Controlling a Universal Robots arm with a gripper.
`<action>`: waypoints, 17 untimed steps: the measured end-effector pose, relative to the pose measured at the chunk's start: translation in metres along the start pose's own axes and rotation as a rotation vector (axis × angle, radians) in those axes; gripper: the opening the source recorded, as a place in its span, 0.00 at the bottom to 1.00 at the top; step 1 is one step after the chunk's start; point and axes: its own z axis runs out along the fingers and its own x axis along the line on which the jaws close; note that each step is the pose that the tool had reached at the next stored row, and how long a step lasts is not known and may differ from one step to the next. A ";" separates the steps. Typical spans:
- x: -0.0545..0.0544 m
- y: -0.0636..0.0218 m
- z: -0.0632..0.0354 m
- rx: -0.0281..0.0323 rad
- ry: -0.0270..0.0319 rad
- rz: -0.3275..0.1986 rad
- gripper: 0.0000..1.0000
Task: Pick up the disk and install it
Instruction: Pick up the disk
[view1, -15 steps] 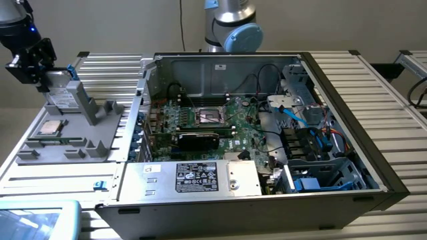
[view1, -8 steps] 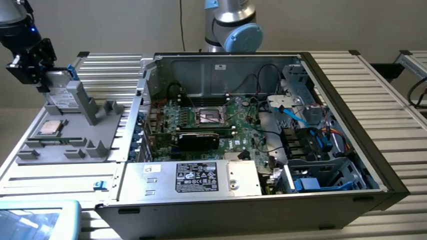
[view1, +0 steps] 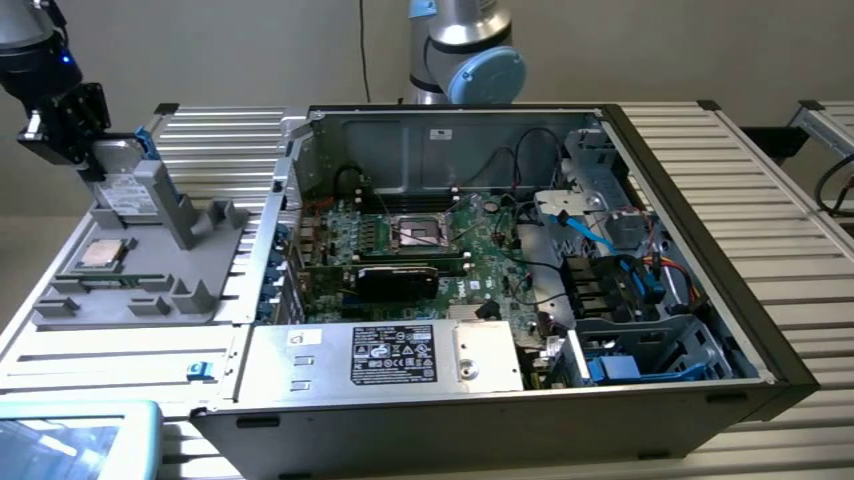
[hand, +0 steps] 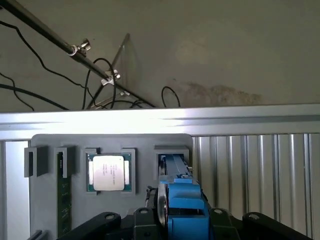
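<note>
The disk (hand: 181, 197), blue carrier edge-on, stands upright in a slot of the grey tray (hand: 45, 200), near the CPU chip (hand: 108, 172). The gripper (hand: 181, 220) straddles its upper end, seemingly close on both sides; whether it is pinching the disk I cannot tell.

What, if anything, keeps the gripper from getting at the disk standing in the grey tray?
Likely nothing, so yes: the gripper sits right at the upright disk's top edge, with nothing between them above the grey tray.
</note>
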 end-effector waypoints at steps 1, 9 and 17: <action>0.000 0.0000 0.0000 0.0000 0.0001 0.000 0.38; 0.003 0.0005 0.0000 0.0027 0.0000 0.001 0.38; 0.003 0.0012 -0.0039 0.0307 -0.0014 0.001 0.38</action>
